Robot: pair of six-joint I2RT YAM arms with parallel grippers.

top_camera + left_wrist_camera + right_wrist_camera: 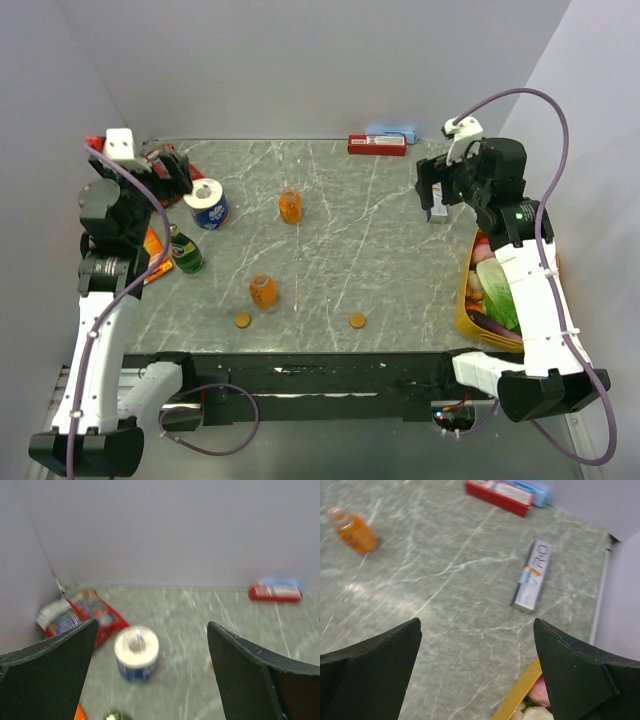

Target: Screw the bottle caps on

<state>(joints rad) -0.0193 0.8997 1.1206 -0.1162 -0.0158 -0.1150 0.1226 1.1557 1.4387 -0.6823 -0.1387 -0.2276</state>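
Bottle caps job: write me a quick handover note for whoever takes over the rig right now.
Left gripper: open, empty, raised at the far left above the toilet-paper roll.
Right gripper: open, empty, raised at the far right.
Far bottle: upright mid-table, uncapped.
Near bottle: upright toward the front left, uncapped.
Left cap: loose on the table, close beside the near bottle.
Right cap: loose near the front edge, apart from both bottles.
Done: nothing.
Left: pick up and screw on both caps.
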